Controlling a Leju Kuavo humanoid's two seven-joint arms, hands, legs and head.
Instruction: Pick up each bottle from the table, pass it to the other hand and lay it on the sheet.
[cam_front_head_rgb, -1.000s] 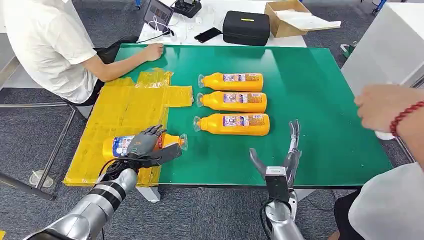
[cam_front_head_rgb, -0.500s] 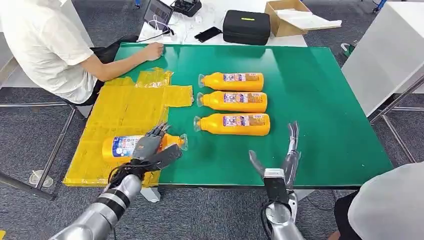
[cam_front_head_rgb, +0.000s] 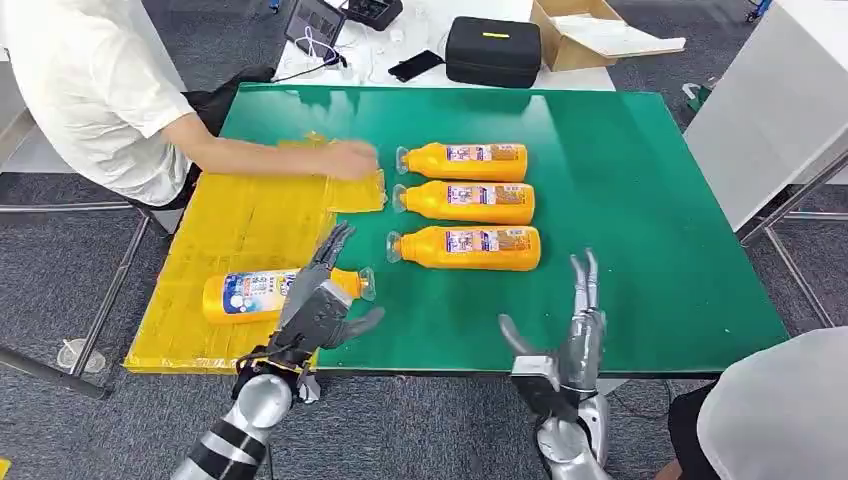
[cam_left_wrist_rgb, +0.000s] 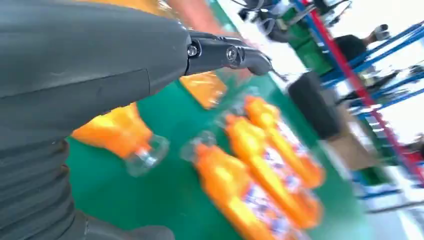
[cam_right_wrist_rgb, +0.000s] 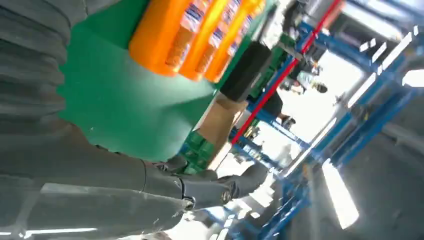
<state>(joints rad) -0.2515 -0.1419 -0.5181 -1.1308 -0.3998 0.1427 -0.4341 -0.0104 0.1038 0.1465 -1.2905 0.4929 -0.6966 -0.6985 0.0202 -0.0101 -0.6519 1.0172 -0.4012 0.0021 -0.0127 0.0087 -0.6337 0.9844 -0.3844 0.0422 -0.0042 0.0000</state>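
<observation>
**One bottle down on the sheet, three waiting**

Lying on the yellow sheet (cam_front_head_rgb: 240, 240) at 8 o'clock on the green surface (cam_front_head_rgb: 640, 200): one orange bottle (cam_front_head_rgb: 250, 296), cap toward centre. Poised just above its neck, left hand (cam_front_head_rgb: 318, 300), fingers spread, holding nothing. At 6 o'clock, right hand (cam_front_head_rgb: 568, 340), also spread and empty. Near centre, three bottles (cam_front_head_rgb: 468, 202) side by side. Touching the sheet's far edge, a person's hand (cam_front_head_rgb: 350, 160).

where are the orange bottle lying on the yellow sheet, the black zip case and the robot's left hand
orange bottle on the yellow sheet (cam_front_head_rgb: 250, 296), head view, on its label
black zip case (cam_front_head_rgb: 492, 52), head view, on its top face
left hand (cam_front_head_rgb: 318, 305), head view, on the back of the hand
</observation>
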